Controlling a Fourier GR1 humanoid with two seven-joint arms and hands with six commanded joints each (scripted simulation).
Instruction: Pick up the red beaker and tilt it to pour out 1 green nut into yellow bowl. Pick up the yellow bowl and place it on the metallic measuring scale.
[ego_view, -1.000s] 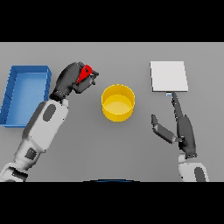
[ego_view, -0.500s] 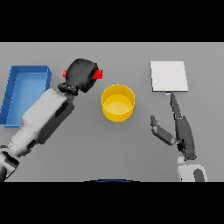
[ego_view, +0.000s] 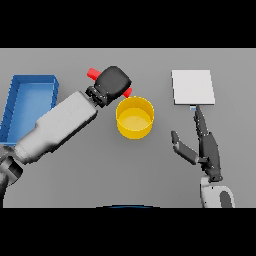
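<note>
One red beaker (ego_view: 92, 74) beside yellow bowl (ego_view: 134, 118).

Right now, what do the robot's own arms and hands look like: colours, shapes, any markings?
Both arms are blocky shells in white and light grey. The left forearm is a long rounded box with a darker grey elbow section. The left hand and right hand are dark, near black, with slim jointed fingers and a thumb. The right wrist cuff is white with grey panels. No cables or markings show.
</note>
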